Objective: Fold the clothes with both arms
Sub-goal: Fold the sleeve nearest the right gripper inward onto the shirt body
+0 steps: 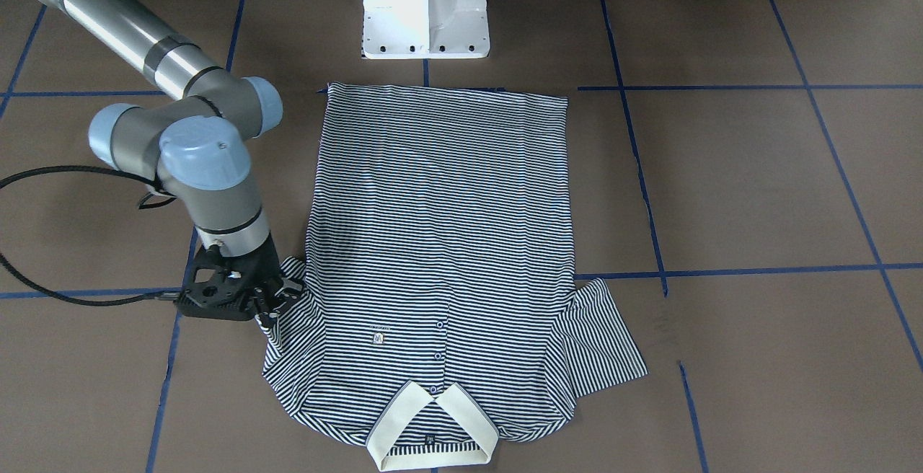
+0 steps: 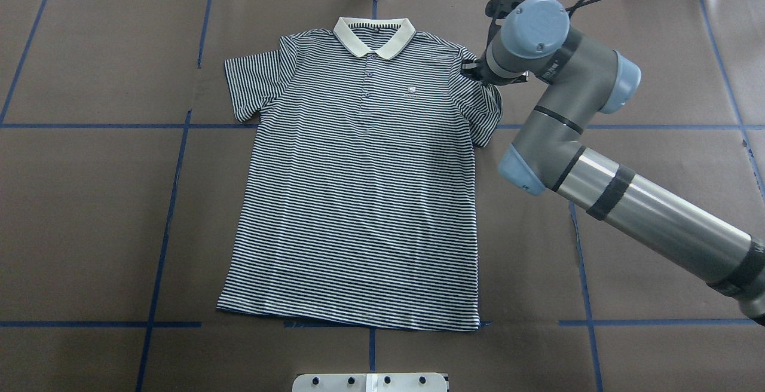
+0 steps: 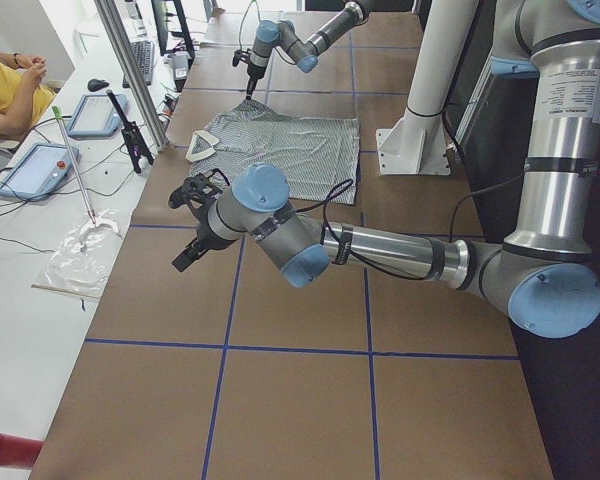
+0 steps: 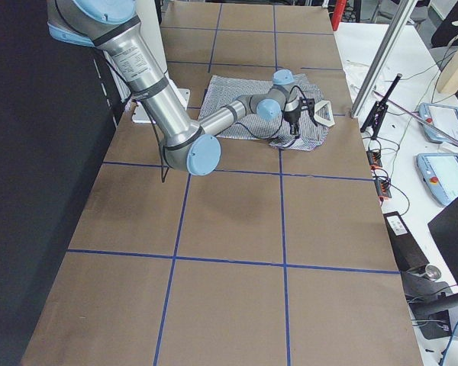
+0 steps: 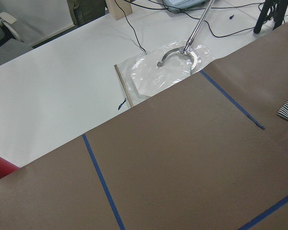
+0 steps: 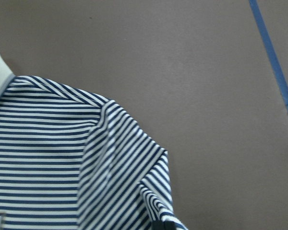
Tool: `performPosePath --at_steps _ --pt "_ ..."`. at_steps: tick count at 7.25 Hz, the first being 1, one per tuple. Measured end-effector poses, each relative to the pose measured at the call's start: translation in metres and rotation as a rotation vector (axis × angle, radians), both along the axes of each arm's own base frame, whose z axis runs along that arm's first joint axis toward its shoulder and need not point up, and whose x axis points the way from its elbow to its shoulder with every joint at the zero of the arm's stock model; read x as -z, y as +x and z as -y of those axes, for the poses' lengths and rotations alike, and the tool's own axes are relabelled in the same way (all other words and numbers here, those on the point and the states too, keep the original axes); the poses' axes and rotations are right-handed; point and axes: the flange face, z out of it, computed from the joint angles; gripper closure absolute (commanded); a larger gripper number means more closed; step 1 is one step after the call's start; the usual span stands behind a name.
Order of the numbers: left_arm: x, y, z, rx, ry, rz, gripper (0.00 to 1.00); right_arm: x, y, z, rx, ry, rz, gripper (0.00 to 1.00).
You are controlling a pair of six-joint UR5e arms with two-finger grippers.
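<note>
The striped polo shirt (image 2: 358,189) lies flat and face up on the brown table, with its cream collar (image 2: 375,36) on the far side from the robot. My right gripper (image 1: 270,307) is at the shirt's sleeve (image 2: 485,105) on my right side and is shut on its edge. That sleeve is bunched and folded inward (image 6: 153,201). The other sleeve (image 2: 254,84) lies spread flat. My left gripper (image 3: 185,260) hovers above bare table, well away from the shirt. It shows only in the exterior left view, and it is open.
The white pedestal base (image 1: 425,11) stands just behind the shirt's hem. Blue tape lines (image 2: 173,201) cross the brown table cover. Beyond the table's far edge is a white bench with a plastic bag and metal hook (image 5: 170,72), tablets (image 3: 40,165) and a seated person (image 3: 5,90).
</note>
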Motion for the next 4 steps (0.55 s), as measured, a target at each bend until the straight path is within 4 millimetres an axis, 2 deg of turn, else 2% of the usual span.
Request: performPosePath --at_steps 1,2,3,4 --pt "0.0 0.0 0.0 0.0 -0.001 0.0 0.0 0.038 -0.028 0.0 -0.053 -0.022 0.005 1.0" --pt "-0.001 0.0 0.0 0.0 -0.001 0.0 0.0 0.066 -0.058 0.004 -0.096 -0.041 0.006 1.0" --pt "-0.001 0.0 -0.001 0.0 -0.003 0.0 0.0 0.084 -0.084 0.008 -0.132 -0.048 -0.004 1.0" --pt "-0.002 0.0 -0.001 0.0 -0.003 0.001 0.0 0.093 -0.1 0.009 -0.154 -0.044 -0.016 1.0"
